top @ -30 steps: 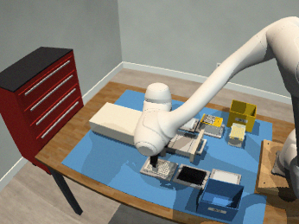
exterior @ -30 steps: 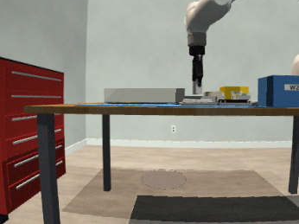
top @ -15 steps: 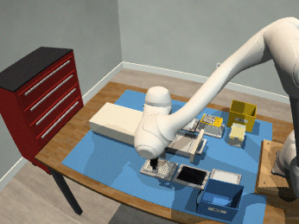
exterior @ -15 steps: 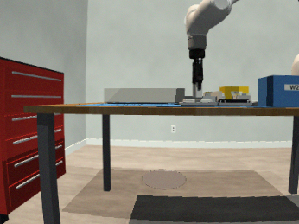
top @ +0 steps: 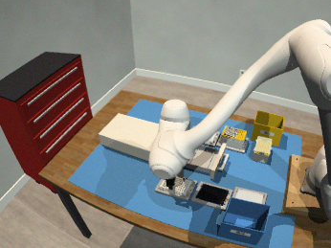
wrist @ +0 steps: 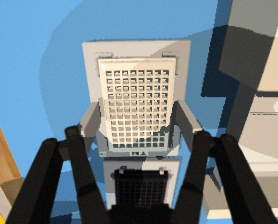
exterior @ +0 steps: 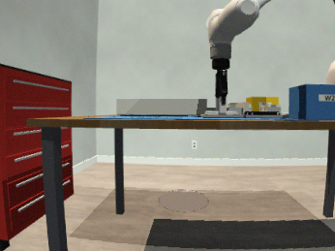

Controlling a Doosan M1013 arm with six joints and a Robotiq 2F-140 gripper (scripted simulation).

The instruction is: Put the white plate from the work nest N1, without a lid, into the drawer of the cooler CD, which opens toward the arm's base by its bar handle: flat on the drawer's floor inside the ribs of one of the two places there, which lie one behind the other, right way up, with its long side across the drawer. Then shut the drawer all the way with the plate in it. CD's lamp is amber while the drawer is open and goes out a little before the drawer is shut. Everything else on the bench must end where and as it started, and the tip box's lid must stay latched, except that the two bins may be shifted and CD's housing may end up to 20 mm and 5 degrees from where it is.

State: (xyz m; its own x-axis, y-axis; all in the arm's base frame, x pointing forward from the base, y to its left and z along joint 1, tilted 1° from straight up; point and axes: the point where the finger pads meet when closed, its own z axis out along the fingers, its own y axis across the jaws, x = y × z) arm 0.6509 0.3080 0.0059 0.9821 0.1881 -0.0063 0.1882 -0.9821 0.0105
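The white plate point(wrist: 139, 107), a grid of small wells with no lid, lies flat in its grey work nest point(wrist: 136, 55) near the bench's front edge; it also shows in the top view point(top: 178, 187). My gripper point(wrist: 138, 110) is open, pointing straight down over the plate, with one finger on each long side of it and a gap on both sides. It stands low over the nest in the top view point(top: 172, 182) and in the exterior view point(exterior: 221, 103). The cooler CD point(top: 129, 135) lies behind, its drawer point(top: 208, 160) pulled out with the bar handle point(top: 222, 160) toward the arm's base.
A black plate point(top: 212, 193) sits in the nest beside the white one, then a white lidded plate point(top: 249, 194). A blue bin point(top: 244, 216) stands at the front right, a yellow bin point(top: 268, 123) and a tip box point(top: 263, 148) further back. A red tool cabinet point(top: 45, 111) stands left of the bench.
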